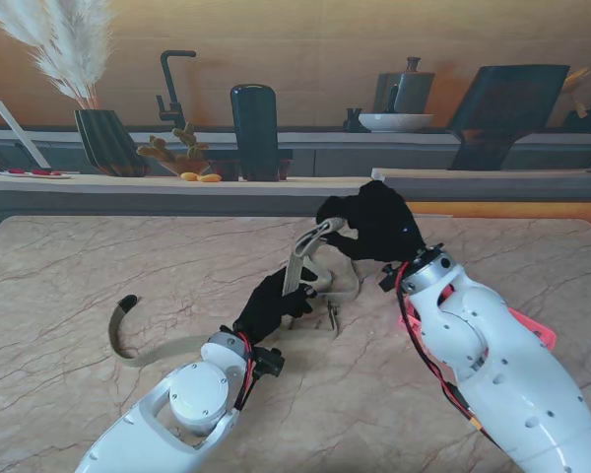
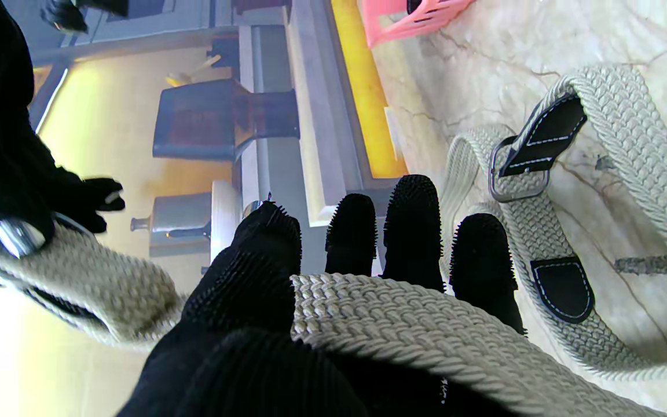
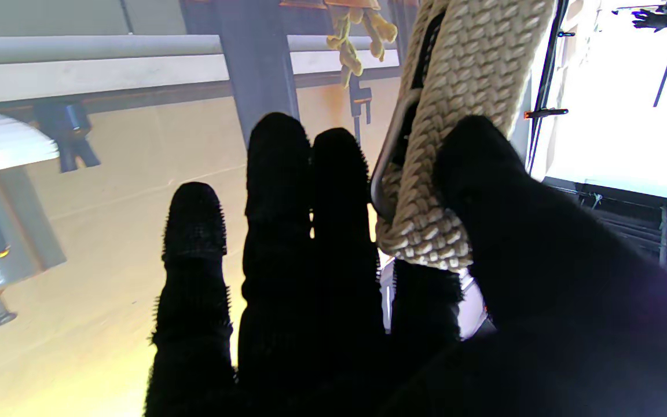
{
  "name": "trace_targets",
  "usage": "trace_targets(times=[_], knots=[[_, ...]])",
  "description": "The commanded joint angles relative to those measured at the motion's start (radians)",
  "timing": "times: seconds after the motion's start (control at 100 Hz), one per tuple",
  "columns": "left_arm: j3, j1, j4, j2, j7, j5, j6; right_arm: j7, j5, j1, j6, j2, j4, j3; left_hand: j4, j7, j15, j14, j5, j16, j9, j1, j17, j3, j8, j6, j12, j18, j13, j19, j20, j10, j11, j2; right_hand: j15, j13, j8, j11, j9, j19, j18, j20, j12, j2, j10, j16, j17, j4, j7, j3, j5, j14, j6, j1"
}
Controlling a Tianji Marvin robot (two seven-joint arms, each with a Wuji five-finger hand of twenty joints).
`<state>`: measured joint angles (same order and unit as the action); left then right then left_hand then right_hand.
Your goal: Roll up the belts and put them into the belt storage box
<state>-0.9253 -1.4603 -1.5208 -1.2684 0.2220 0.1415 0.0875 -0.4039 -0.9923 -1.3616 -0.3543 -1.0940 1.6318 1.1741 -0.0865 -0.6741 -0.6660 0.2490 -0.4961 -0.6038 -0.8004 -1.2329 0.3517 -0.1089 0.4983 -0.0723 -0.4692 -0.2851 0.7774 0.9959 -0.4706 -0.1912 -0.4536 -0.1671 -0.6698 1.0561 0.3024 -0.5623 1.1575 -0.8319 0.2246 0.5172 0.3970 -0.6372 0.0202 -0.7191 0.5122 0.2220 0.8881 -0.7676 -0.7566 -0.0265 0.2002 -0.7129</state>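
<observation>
Belt axis: woven belt (image 1: 297, 264) runs from 7 o'clock tail up to 1 o'clock.
Right hand (image 1: 379, 225): pinches buckle end, lifted.
Left hand (image 1: 271, 305): clamped mid-strap, nearer the slack.

Our black-gloved right hand (image 1: 379, 225) is raised and pinches with thumb against forefinger; our black-gloved left hand (image 1: 272, 304) sits lower, fingers curled.

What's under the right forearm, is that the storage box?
Something pink shows beside the right forearm on the marble table; in the left wrist view it looks like a pink slatted plastic piece. The arm covers most of it, so its shape and contents stay hidden.
</observation>
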Motion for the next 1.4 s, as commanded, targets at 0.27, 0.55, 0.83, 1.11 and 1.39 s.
trace_targets(times=[0.27,0.55,0.83,1.11,1.39], knots=[[-0.002,-0.026,-0.024,-0.033,0.068,0.067,-0.015,-0.071,0.029,0.153,0.066,-0.043,-0.182,-0.214,0.008,-0.028,0.098,-0.015,0.042,0.179,-0.027,-0.058,0.042,0.081,-0.067,0.009,0.135,0.066,0.019,-0.021,0.026,-0.006,0.027,0.091,-0.039,0.030,0.027,-0.035,0.010,-0.036,0.019,0.000,-0.005,0.061,0.007,-0.012,-0.014,-0.035,0.162,-0.071,-0.061,0.013,0.104,-0.039],[-0.020,-0.041,-0.027,-0.044,0.099,0.135,0.045,-0.078,0.059,0.164,0.056,-0.051,-0.250,-0.275,0.037,0.114,0.202,-0.034,0.160,0.250,0.168,0.580,-0.068,-0.139,-0.067,-0.012,0.175,0.096,-0.162,-0.133,0.051,-0.003,0.090,-0.115,-0.046,0.027,0.022,-0.046,0.007,-0.042,0.021,-0.006,-0.012,0.063,0.006,-0.009,-0.020,-0.037,0.167,-0.069,-0.059,0.014,0.104,-0.039],[-0.016,-0.033,-0.008,-0.045,0.103,0.125,0.097,-0.064,0.088,0.179,0.031,-0.057,-0.300,-0.326,-0.021,0.174,0.263,-0.064,0.216,0.263,0.233,0.836,-0.076,-0.428,-0.098,-0.002,0.181,0.070,-0.209,-0.185,0.074,0.026,0.107,-0.307,-0.050,0.023,0.018,-0.052,0.003,-0.046,0.023,-0.012,-0.018,0.064,0.006,-0.005,-0.026,-0.037,0.169,-0.068,-0.057,0.012,0.103,-0.038],[-0.029,-0.043,-0.023,-0.061,0.161,0.152,0.069,-0.054,0.080,0.158,0.012,-0.051,-0.297,-0.341,-0.021,0.153,0.239,-0.069,0.240,0.246,0.235,0.799,-0.067,-0.407,-0.094,-0.003,0.167,0.084,-0.200,-0.166,0.066,0.031,0.082,-0.259,-0.040,-0.004,0.014,-0.049,-0.018,-0.043,0.028,-0.021,-0.024,0.053,0.010,0.004,-0.045,-0.037,0.162,-0.065,-0.036,0.010,0.086,-0.036],[-0.035,-0.054,-0.046,-0.063,0.167,0.192,0.053,0.030,0.090,0.156,-0.016,-0.038,-0.284,-0.353,-0.012,0.132,0.210,-0.069,0.225,0.234,0.195,0.739,-0.038,-0.424,-0.088,-0.006,0.156,0.089,-0.160,-0.144,0.058,0.034,0.058,-0.261,0.014,-0.088,0.058,-0.048,-0.149,-0.020,0.030,-0.034,-0.014,-0.088,0.042,0.033,-0.077,-0.035,0.066,-0.120,0.063,0.003,-0.009,0.068]])
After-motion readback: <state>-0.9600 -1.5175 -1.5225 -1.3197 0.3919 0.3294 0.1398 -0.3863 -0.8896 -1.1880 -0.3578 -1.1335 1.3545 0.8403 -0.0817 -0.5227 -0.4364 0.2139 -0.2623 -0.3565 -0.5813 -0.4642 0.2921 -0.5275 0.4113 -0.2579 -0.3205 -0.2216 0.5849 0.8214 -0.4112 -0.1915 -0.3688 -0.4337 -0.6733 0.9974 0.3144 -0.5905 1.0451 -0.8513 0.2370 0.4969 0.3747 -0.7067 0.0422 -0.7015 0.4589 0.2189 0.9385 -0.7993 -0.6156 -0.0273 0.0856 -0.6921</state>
